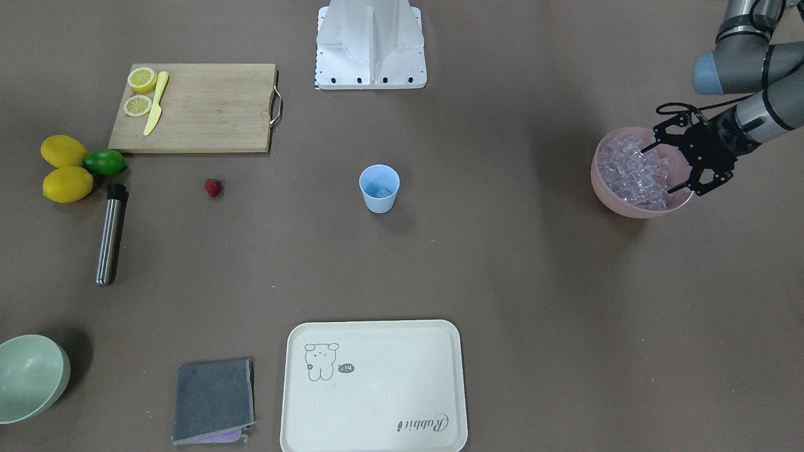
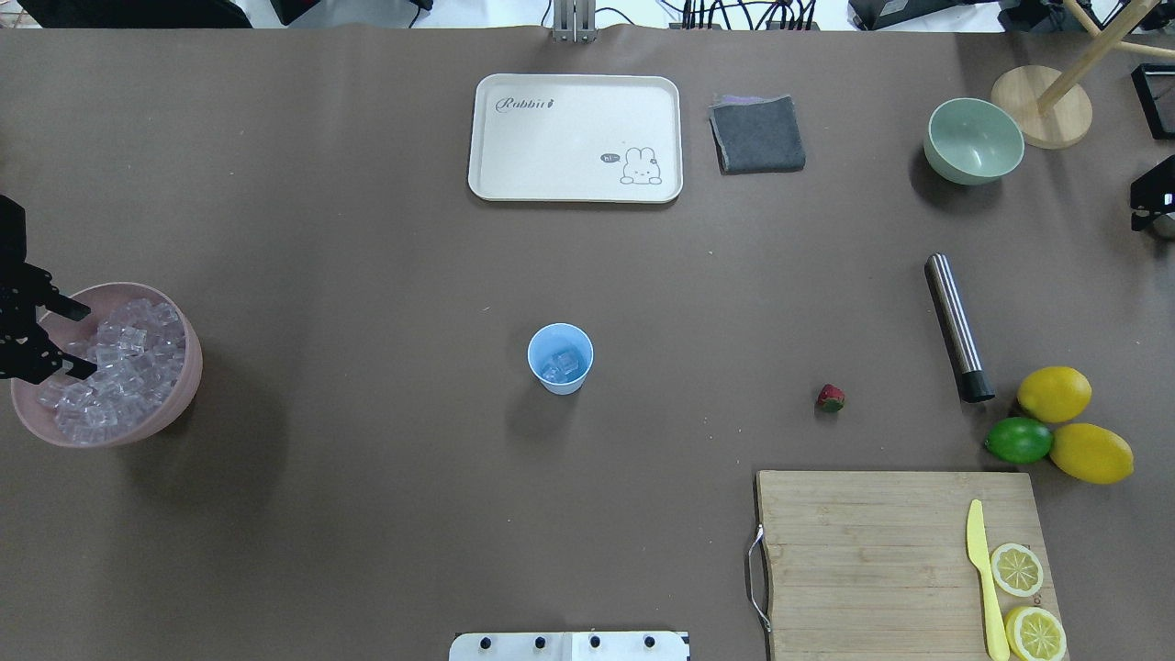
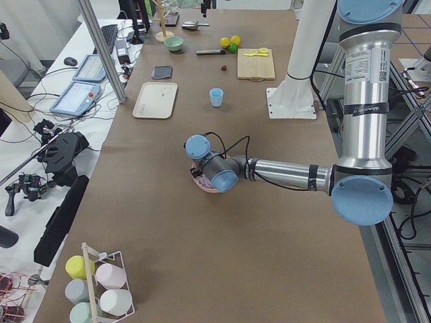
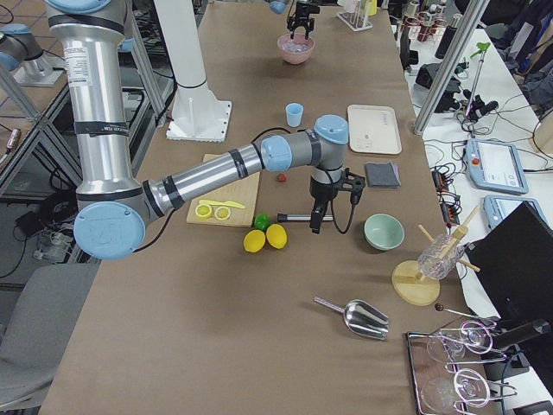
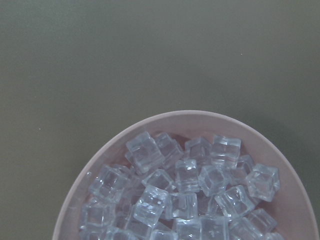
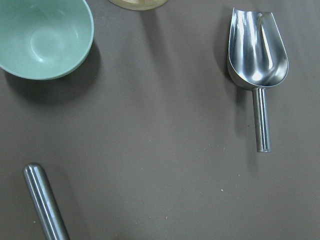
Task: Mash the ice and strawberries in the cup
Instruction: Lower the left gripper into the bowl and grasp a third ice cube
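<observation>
The left gripper (image 1: 661, 168) is wide open and holds nothing. It hangs over the pink bowl (image 1: 619, 206), far from the cup (image 1: 379, 188). Its tips are close to the ice (image 1: 628, 172) piled in that bowl, but I cannot tell if they touch it. A few cubes lie inside the cup too. The strawberry (image 1: 213, 187) lies on the counter (image 1: 502, 263), well off to the cup's other side. The right gripper (image 4: 316, 216) points down, farther out on that same side. It is wide open.

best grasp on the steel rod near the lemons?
Take the steel rod mid-shaft, straight down from above, jaws across its narrow width. It lies flat on the table, black tip toward the lime, bare table along both long sides, so the jaws likely have room.
</observation>
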Controlling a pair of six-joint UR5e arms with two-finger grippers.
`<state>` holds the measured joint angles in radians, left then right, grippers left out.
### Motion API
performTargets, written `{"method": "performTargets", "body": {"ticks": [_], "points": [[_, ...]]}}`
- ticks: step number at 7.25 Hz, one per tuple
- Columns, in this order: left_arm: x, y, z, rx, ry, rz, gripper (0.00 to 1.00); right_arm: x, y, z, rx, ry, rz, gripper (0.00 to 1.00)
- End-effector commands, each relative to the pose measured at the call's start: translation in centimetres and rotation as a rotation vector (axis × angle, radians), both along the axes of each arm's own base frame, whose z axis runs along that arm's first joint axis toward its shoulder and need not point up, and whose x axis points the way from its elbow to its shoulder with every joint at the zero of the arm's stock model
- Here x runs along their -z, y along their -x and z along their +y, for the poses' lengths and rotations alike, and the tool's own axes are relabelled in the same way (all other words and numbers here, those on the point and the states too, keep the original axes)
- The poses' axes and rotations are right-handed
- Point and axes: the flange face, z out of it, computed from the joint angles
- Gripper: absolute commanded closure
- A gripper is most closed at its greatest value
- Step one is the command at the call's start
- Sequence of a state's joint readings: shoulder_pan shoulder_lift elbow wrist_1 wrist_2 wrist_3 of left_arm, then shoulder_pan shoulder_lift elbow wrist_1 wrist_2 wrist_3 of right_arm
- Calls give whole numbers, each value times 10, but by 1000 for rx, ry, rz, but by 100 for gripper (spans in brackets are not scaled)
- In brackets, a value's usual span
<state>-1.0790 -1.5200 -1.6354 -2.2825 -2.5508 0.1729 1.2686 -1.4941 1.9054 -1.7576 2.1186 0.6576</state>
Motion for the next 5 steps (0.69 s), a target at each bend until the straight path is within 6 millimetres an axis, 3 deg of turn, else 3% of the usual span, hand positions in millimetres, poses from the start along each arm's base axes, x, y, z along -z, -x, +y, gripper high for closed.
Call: {"method": "performTargets", "body": {"ticks": [1,5], "points": [[-5,-10,2,-2,-4,-25,3,1,0,-1,0,-4,2,0],[-13,-21,5,-1,-9,-60,3,4,0,0,-1,-9,-1,0]]}}
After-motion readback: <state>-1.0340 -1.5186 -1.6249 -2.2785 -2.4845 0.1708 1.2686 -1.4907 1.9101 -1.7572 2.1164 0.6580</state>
